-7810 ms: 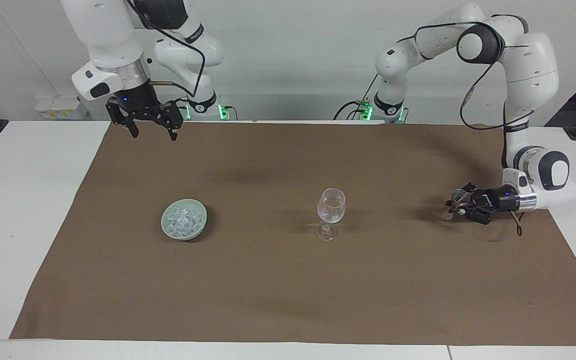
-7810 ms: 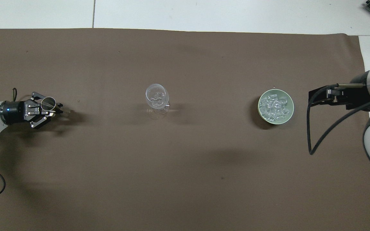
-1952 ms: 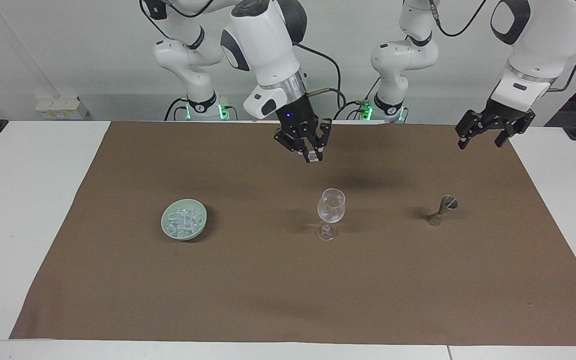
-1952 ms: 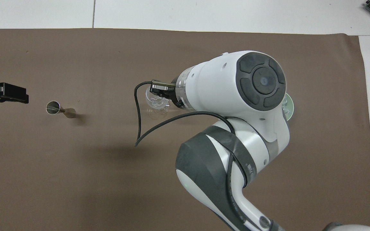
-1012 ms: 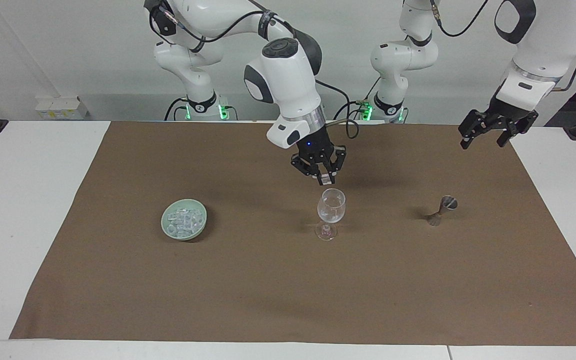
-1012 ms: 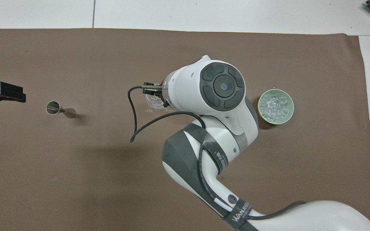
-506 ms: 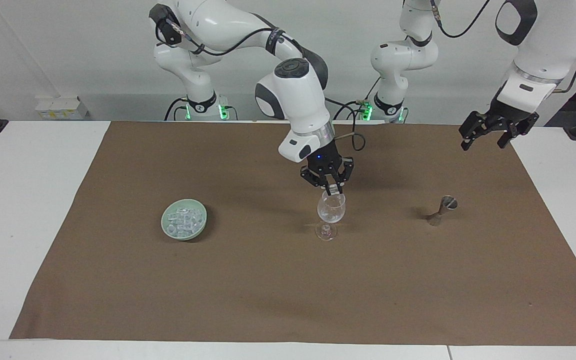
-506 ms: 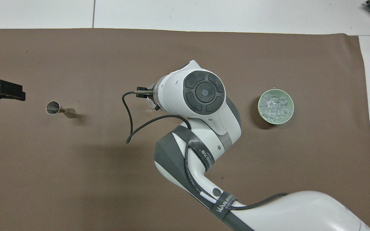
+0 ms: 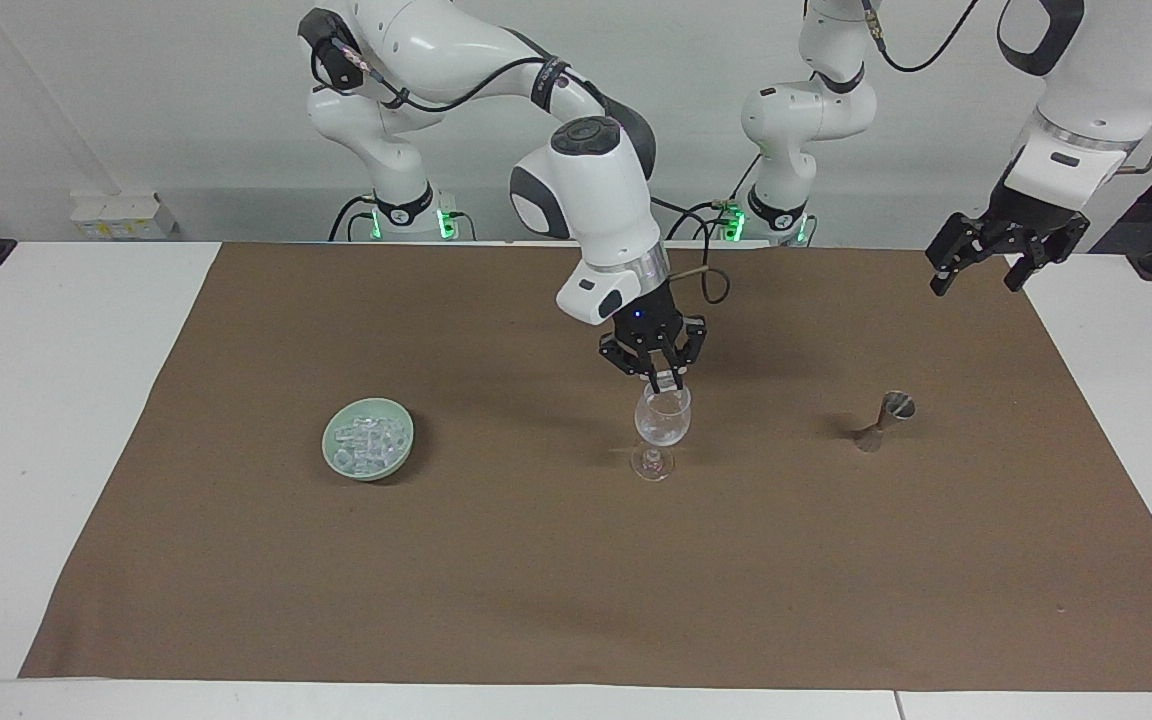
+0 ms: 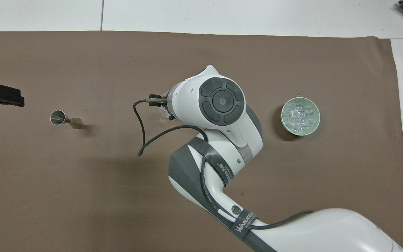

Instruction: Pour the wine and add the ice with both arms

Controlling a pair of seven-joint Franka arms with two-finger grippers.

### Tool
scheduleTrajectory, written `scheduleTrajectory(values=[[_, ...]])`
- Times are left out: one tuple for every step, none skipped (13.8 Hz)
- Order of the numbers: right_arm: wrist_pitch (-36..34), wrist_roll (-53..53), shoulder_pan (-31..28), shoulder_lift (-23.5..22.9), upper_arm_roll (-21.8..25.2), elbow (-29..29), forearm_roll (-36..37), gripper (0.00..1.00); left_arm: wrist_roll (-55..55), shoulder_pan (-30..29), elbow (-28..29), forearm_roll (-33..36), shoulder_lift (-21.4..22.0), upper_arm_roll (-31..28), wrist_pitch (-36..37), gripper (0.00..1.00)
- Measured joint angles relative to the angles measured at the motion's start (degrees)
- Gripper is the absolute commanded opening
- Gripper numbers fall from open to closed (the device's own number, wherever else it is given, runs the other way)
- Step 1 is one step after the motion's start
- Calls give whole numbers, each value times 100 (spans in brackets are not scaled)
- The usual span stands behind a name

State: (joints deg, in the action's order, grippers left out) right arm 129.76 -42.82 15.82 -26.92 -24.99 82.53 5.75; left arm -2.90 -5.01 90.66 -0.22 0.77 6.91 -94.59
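Black fingertips of the right gripper (image 9: 664, 384) are being held pinched together on a small clear chunk of ice, just above the rim of the wine glass (image 9: 663, 425) at the middle of the brown cloth (image 9: 536, 560). From the overhead view the gripper is being hidden by its own arm. More ice (image 9: 369, 442) is being kept heaped in the pale green bowl (image 9: 336, 462), toward the right arm's end of the table. Each chunk is probably being found light, hard and slippery, so a pinch across its flat sides is being judged safest; the thin glass is likely fragile. A metal jigger (image 9: 883, 420) is standing toward the left arm's end. Above that end's cloth edge the left gripper (image 9: 983, 267) is being kept waiting with its jaws apart and empty.
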Motion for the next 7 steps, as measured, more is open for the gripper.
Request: scheduleTrajectory(values=[[1,0,0,0,0,-1,0,23,0,0,0,0,-17,0,0,100],[1,0,0,0,0,-1,0,24,0,0,1,0,-32,0,2,100],[2,0,1,0,0,-1,0,25,0,0,1,0,-56,0,2,100],[2,0,3,0,0,-1,0,28,-2,0,1,0,-84,-1,1,100],[2,0,4,0,0,-2,0,29,-2,0,1,-1,-109,-2,-1,100],[5,0,4,0,0,-2,0,35,-3,0,1,-3,-129,-2,-1,100],[9,0,5,0,0,-2,0,43,-3,0,1,-4,-142,-2,-1,100]])
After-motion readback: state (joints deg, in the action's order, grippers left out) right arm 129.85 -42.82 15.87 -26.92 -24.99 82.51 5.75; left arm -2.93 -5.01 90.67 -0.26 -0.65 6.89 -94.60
